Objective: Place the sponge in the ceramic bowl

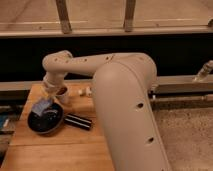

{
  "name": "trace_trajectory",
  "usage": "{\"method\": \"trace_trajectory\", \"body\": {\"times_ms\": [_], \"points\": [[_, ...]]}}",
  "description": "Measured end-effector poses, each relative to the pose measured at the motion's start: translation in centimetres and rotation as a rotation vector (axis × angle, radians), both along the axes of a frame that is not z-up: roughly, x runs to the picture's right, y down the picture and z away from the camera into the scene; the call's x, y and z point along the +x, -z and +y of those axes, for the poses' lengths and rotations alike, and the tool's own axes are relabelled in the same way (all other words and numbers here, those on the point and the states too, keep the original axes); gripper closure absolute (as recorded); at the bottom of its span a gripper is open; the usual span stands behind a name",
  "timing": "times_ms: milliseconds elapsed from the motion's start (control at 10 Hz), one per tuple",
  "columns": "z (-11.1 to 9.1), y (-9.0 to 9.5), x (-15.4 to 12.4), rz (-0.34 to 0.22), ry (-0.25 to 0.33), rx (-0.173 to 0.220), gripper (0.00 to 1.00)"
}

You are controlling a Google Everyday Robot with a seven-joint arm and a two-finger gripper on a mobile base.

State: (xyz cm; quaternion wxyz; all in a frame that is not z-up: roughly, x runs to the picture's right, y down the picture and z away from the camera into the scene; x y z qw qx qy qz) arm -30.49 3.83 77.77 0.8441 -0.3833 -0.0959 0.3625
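One gripper [46,99] hangs over the ceramic bowl [37,128], jaws opening to release the sponge [42,106]; a small cup [62,93] stands just behind; a black block [78,121] lies beside the bowl.

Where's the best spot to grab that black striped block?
Probably its middle, across the narrow width, from above: the black striped block lies flat and long on the table. The gripper is over the ceramic bowl, by the sponge.

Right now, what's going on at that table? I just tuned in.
The robot's gripper is opening to let the sponge go into the ceramic bowl at the left of the wooden table. A small cup and a striped black block sit beside the bowl.
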Motion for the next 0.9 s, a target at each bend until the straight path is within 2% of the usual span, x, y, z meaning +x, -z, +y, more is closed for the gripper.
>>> {"method": "trace_trajectory", "body": {"times_ms": [400,500,900], "points": [[0.03,0.03,-0.12,-0.001,0.001,0.0,0.27],[0.03,0.03,-0.09,-0.001,0.001,0.0,0.21],[0.02,0.02,-0.09,-0.001,0.001,0.0,0.2]]}}
